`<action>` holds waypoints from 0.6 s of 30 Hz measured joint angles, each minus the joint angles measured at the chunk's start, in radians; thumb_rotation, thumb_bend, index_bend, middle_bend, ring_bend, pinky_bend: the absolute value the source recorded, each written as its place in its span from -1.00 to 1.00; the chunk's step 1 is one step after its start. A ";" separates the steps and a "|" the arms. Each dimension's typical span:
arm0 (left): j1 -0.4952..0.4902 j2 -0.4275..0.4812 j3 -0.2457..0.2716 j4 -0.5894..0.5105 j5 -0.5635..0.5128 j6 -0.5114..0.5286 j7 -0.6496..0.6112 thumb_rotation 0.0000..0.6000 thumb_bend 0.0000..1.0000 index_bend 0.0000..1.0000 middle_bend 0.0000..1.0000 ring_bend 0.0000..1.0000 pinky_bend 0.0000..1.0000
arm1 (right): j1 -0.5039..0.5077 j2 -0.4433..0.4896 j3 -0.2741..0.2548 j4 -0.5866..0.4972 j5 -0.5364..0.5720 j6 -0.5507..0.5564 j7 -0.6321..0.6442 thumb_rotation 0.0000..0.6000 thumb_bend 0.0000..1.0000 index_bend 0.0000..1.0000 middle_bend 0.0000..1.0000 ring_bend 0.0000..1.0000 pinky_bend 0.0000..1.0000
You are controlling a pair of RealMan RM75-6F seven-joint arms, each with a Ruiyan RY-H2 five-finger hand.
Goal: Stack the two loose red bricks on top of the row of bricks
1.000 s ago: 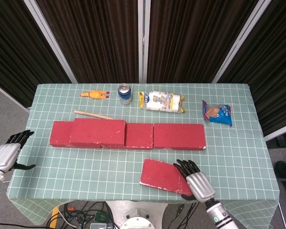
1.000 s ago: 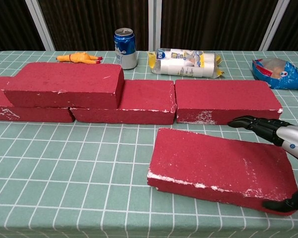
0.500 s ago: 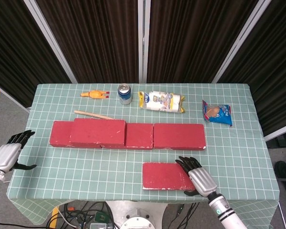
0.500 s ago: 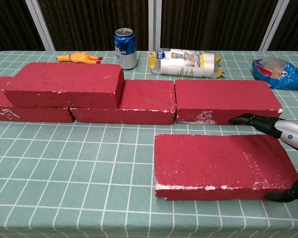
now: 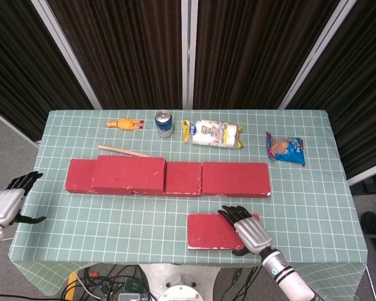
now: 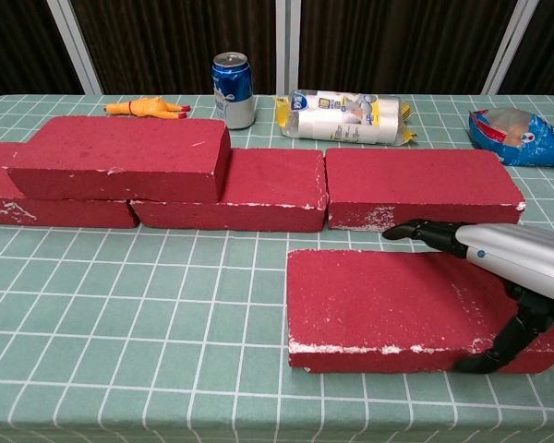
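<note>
Right hand (image 6: 499, 277) open at loose red brick (image 6: 397, 300) (flat on worktop (image 5: 113, 213)); left hand (image 5: 9, 202) off-edge, fingers spread, empty.

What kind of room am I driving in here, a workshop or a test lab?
Probably a staged test lab: a table under a green grid cloth, dark curtains behind it, and cables trailing below its front edge. Props include a soda can and a rubber chicken.
</note>
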 measured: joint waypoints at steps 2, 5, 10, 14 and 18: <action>0.001 0.001 -0.001 0.001 0.002 0.001 -0.006 1.00 -1.00 -0.99 -1.00 -1.00 -1.00 | 0.012 -0.010 0.003 -0.006 0.030 -0.010 -0.022 1.00 -1.00 -1.00 -1.00 -1.00 -1.00; 0.001 0.001 0.000 0.004 0.005 -0.003 -0.008 1.00 -1.00 -0.99 -1.00 -1.00 -1.00 | 0.029 -0.024 0.006 -0.012 0.066 -0.019 -0.053 1.00 -1.00 -1.00 -1.00 -1.00 -1.00; 0.002 -0.002 0.002 0.012 0.003 -0.011 -0.013 1.00 -1.00 -0.99 -1.00 -1.00 -1.00 | 0.048 -0.040 0.006 -0.020 0.104 -0.014 -0.083 1.00 -1.00 -1.00 -1.00 -1.00 -1.00; 0.004 -0.004 0.002 0.016 0.005 -0.011 -0.018 1.00 -1.00 -0.99 -1.00 -1.00 -1.00 | 0.053 -0.049 0.006 -0.022 0.117 -0.004 -0.084 1.00 -1.00 -1.00 -1.00 -1.00 -1.00; 0.004 -0.008 0.002 0.024 0.007 -0.013 -0.025 1.00 -1.00 -0.99 -1.00 -1.00 -1.00 | 0.061 -0.056 0.007 -0.022 0.142 0.000 -0.078 1.00 -1.00 -1.00 -0.93 -1.00 -1.00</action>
